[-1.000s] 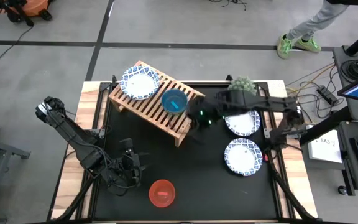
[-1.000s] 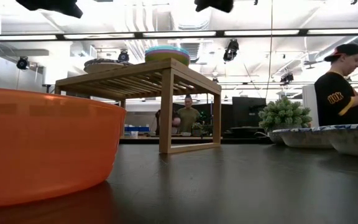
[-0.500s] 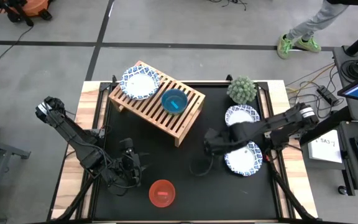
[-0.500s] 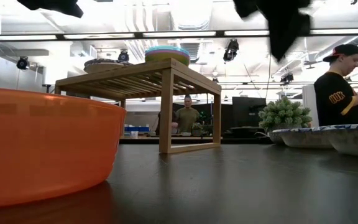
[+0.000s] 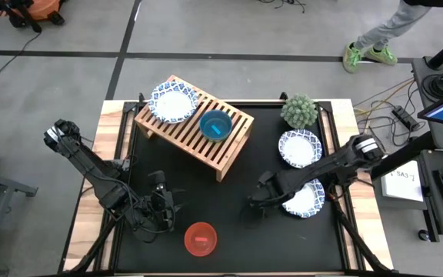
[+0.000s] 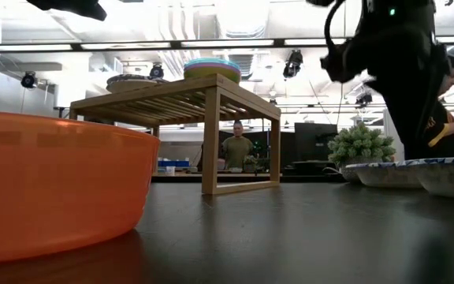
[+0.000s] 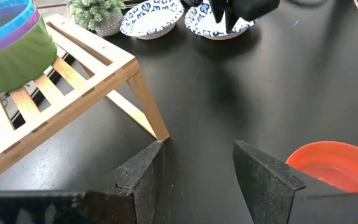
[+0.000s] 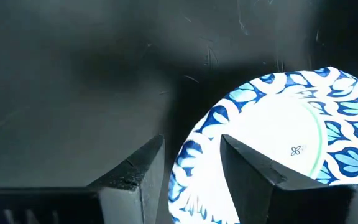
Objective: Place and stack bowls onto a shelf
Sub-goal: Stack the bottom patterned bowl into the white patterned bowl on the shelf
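Note:
The wooden shelf (image 5: 194,131) stands at the table's far left. On it rest a white blue-rimmed bowl (image 5: 174,101) and a stack of plastic bowls, teal on top (image 5: 215,125), over magenta and green (image 7: 11,43). Two more white bowls lie on the table at the right, a farther one (image 5: 300,148) and a nearer one (image 5: 306,197). The red bowl (image 5: 201,238) sits near the front edge. My right gripper (image 8: 191,168) is open above the nearer white bowl's left rim (image 8: 197,143), touching nothing. My left gripper (image 7: 194,168) is open and empty, just left of the red bowl (image 7: 334,168).
A small spiky green plant (image 5: 300,110) stands at the far right behind the white bowls. A black mat (image 5: 237,231) covers the table, bare between the shelf and the white bowls. A person (image 6: 440,102) shows beyond the table's right side.
My right gripper has left the shelf's right end, gone toward the table's near edge and come down. It now hangs beside the nearer white bowl. The bowls and the shelf have stayed where they were.

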Motion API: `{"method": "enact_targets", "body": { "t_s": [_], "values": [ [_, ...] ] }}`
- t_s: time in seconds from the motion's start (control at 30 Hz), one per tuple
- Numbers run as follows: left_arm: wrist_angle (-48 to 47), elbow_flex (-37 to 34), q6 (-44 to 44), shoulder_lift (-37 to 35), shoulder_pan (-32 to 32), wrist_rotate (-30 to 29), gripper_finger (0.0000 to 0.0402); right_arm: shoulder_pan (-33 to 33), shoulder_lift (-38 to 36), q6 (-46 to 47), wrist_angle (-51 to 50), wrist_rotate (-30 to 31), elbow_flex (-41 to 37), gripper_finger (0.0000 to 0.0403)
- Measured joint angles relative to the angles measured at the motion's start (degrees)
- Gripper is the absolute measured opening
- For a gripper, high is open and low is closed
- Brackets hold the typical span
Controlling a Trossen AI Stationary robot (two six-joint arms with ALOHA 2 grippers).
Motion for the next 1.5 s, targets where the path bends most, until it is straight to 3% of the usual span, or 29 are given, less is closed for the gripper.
{"method": "enact_targets", "body": {
  "t_s": [0.43, 0.73, 0.93, 1.13, 1.27, 1.5],
  "values": [
    [0.0, 0.0, 0.5, 0.0, 0.0, -0.1, 0.0176, 0.0, 7.2, -0.9, -1.4, 0.0, 0.0, 0.0114],
    [0.1, 0.0, 0.5, 0.0, 0.0, -0.1, 0.0176, 0.2, 6.1, -1.7, -1.5, 0.0, 0.8, 0.0023],
    [1.5, 0.0, 1.9, 0.0, 0.0, -0.1, 0.0176, 1.7, 1.6, -4.0, -1.5, -0.8, 3.0, 0.0014],
    [11.1, 0.0, 12.9, 0.0, 0.0, 0.0, 0.0176, 5.1, -5.6, -6.7, 1.1, -1.5, 7.1, 0.0013],
    [20.5, 0.0, 24.0, 0.0, 0.1, 0.3, 0.0176, 7.6, -10.5, -12.1, 8.1, 1.4, 8.4, 0.0013],
    [34.1, 0.0, 38.9, 0.0, 0.9, 9.9, 0.0176, 9.8, -14.9, -26.9, 25.2, 2.8, 8.4, 0.0013]
  ]
}}
